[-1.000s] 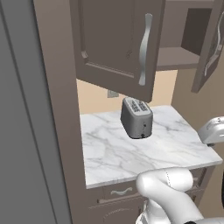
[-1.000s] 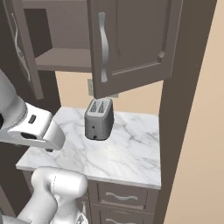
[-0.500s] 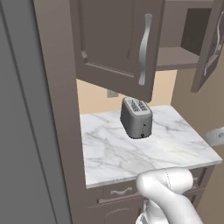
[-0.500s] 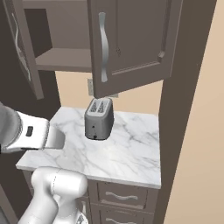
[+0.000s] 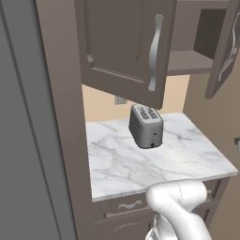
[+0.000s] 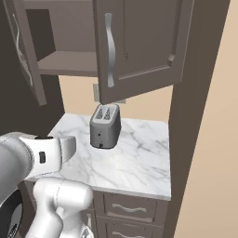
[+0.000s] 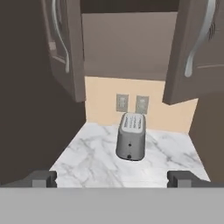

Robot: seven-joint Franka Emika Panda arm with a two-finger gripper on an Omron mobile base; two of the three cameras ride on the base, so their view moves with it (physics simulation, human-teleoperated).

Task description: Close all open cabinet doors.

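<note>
Dark grey-brown wooden cabinet doors (image 5: pixel 124 44) with curved silver handles (image 5: pixel 154 51), white grey-veined marble tabletop (image 5: pixel 136 161), brushed grey metal toaster (image 5: pixel 146 125), beige back wall (image 7: pixel 105 103).

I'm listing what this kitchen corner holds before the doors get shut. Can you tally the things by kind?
Open cabinet doors: 2, one and the other
Toasters: 1
Wall outlets: 2, one and one
Drawer fronts below the counter: 3, one at the left, and upper and lower at the right
Total: 8
</note>
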